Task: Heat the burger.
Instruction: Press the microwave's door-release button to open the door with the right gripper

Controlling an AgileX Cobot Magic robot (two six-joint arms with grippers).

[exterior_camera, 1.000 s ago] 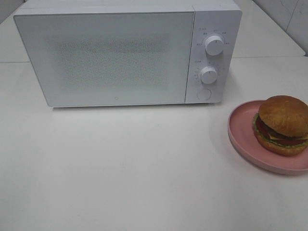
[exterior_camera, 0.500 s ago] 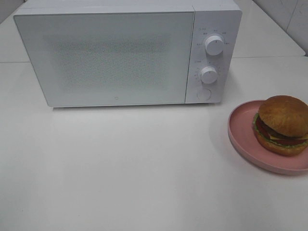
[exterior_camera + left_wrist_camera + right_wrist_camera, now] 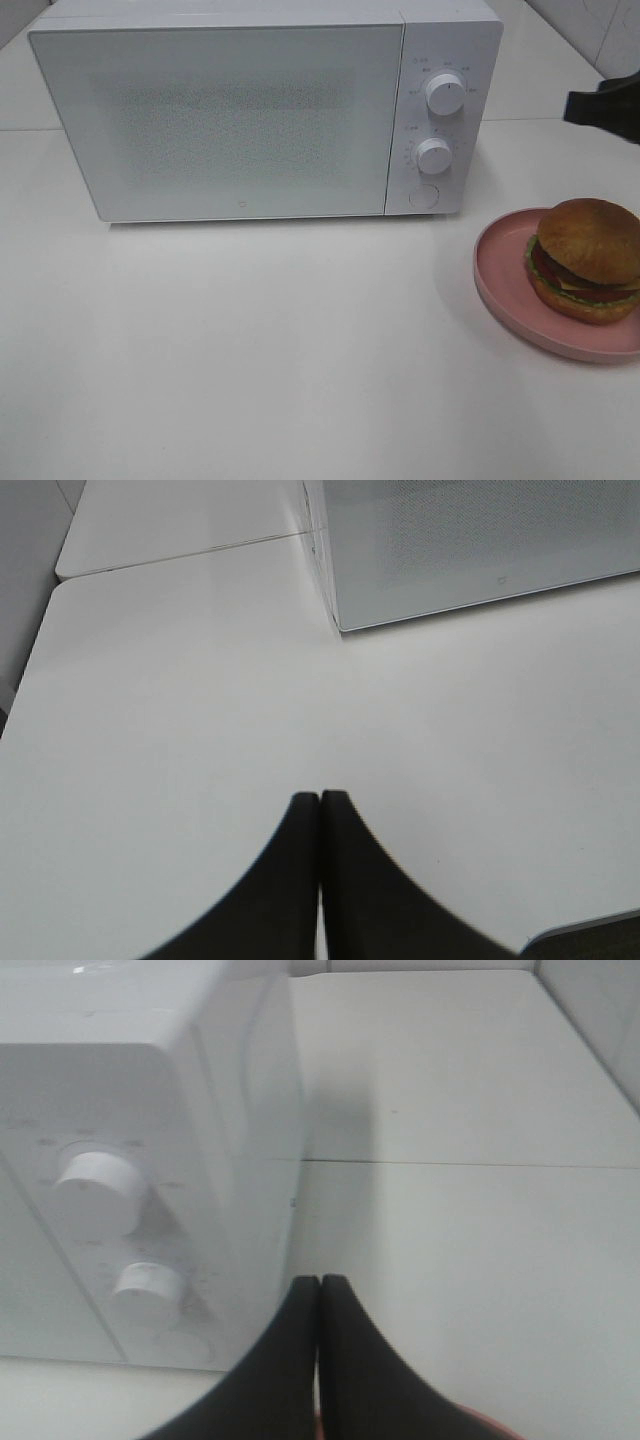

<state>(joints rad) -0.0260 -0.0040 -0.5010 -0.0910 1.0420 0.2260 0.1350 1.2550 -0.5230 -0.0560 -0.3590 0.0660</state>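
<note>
The burger (image 3: pixel 588 258) is sitting on the pink plate (image 3: pixel 497 262) at lower right, outside the shut microwave (image 3: pixel 265 110). The right tool (image 3: pixel 319 1290) and left tool (image 3: pixel 319 805) are both pressed together, empty. In going for the door button (image 3: pixel 424 196), the right one may be risking a bumped dial (image 3: pixel 434 157).

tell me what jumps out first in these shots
A big white box-shaped microwave, door closed, fills the back of the white table. At the right edge a round golden-bun burger sits on a round pink plate. The black right gripper, jaws shut, hangs beyond it.
</note>
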